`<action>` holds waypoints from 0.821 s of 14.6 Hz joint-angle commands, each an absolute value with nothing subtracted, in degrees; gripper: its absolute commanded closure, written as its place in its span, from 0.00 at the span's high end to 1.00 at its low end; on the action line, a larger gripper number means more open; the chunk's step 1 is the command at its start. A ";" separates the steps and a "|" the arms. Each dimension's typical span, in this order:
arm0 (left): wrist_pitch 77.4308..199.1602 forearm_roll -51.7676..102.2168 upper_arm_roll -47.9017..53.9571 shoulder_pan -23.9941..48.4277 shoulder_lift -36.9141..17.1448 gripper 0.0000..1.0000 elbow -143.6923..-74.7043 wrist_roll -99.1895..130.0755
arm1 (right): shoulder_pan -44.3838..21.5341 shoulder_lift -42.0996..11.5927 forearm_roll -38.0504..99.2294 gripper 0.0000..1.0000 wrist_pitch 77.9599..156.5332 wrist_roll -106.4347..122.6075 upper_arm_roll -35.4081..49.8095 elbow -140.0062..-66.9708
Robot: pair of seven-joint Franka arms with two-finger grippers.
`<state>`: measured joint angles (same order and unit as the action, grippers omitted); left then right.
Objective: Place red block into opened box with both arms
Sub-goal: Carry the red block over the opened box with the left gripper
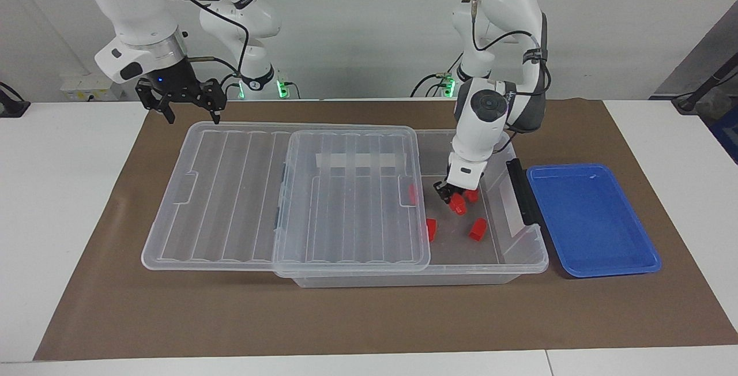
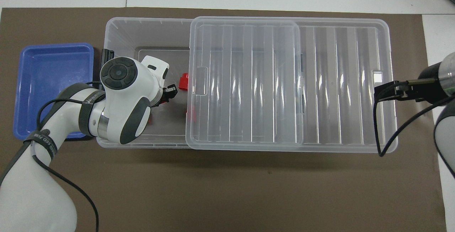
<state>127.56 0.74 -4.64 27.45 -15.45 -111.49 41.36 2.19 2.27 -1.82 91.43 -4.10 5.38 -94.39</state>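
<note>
Red plastic showed in the left gripper point(image 1: 455, 200): its jaws were pinched on a red block point(image 1: 458, 207), held low inside the open end of the box point(image 1: 522, 260) toward the left arm's end of the table point(image 1: 69, 203). Only the facing view showed that grip; from overhead the left arm's wrist covered most of the held block and part of the box floor. The facing view counted 5 blocks: the held 1, 1 just beside it nearer the robots point(image 1: 472, 195), 1 farther from them point(image 1: 477, 229), 1 by the lid's edge point(image 1: 430, 229), and 1 seen through the lid point(image 1: 413, 193). The lid point(image 1: 242, 191) sat slid toward the right arm's end. 1 blue tray point(image 1: 594, 220) lay beside the box. The right gripper point(image 1: 191, 113) hung over the lid's outer end, jaws spread, holding nothing.
</note>
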 commanded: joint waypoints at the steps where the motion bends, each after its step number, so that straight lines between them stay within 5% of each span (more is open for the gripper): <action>1: 128.85 -0.79 -5.45 28.21 -15.03 0.17 -112.50 41.75 | 2.90 2.20 -1.23 1.00 90.53 -5.27 5.71 -94.39; 12: 135.78 -0.79 -5.36 28.30 -15.20 0.17 -118.82 41.84 | 2.99 2.29 -1.23 1.00 91.05 -4.66 5.45 -94.75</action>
